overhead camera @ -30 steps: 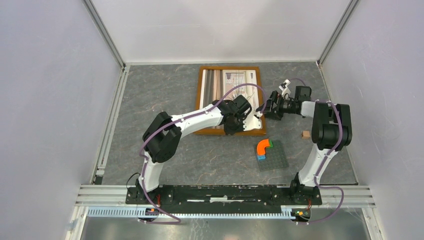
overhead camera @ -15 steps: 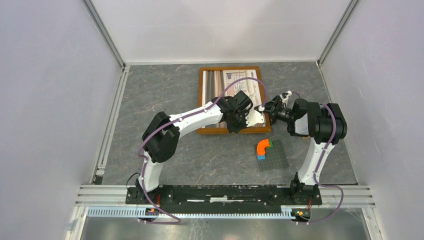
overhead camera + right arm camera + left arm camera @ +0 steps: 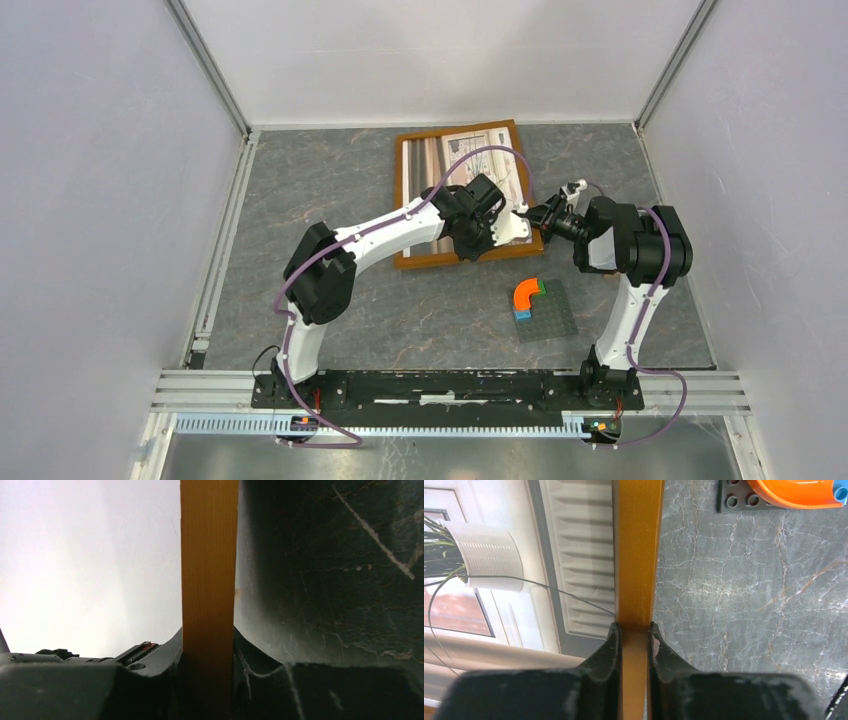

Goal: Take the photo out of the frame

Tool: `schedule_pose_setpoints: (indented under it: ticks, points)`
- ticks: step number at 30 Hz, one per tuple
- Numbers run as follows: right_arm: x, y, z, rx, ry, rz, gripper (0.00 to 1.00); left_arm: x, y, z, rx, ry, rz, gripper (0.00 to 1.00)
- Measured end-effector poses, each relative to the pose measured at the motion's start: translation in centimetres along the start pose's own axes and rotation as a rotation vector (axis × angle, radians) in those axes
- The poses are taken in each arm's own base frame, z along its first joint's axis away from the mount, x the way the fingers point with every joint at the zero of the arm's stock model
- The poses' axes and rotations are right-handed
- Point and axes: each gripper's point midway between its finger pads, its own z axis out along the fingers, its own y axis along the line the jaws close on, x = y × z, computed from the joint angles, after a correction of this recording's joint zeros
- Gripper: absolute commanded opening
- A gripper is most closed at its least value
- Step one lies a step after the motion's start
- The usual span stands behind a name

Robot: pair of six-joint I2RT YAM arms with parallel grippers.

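The frame (image 3: 399, 205) with orange-brown moulding is held face up above the back middle of the table, skewed, its right side turned toward the back wall. The photo (image 3: 470, 160) sits inside it, showing a window and a white plant pot (image 3: 489, 555). My left gripper (image 3: 503, 236) is shut on the moulding (image 3: 638, 555) near the middle of the frame's near side, one finger on each side (image 3: 634, 630). My right gripper (image 3: 533, 214) is shut on the frame's right-hand moulding (image 3: 209, 555), with both jaws against the wood (image 3: 208, 642).
A dark grey baseplate (image 3: 552, 318) lies to the right front of the frame, with an orange curved piece (image 3: 527, 292) and a small blue brick (image 3: 522, 315) on its left edge. White walls close in the back and sides. The arm bases stand on a rail (image 3: 440, 388) at the near edge.
The right gripper moved in from the right and shut on the frame's right edge. The frame has turned, its right side swinging toward the back. The left gripper kept its hold.
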Motion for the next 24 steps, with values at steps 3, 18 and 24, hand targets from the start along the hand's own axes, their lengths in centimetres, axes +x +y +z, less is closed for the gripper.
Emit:
schedule_pose_setpoints:
  ticks: [3,18,24]
  points:
    - [0.1,0.4,-0.1,0.008,0.004,0.003,0.00,-0.2,0.0,-0.5,0.002,0.002,-0.016,0.56]
    - [-4.2,4.0,-0.3,0.216,0.027,-0.284,0.00,-3.5,6.8,-8.4,-0.128,-0.166,-0.280,1.00]
    - [-6.4,7.1,-1.3,0.359,0.054,-0.420,0.00,-0.1,11.7,-14.9,-0.252,-0.225,-0.458,1.00]
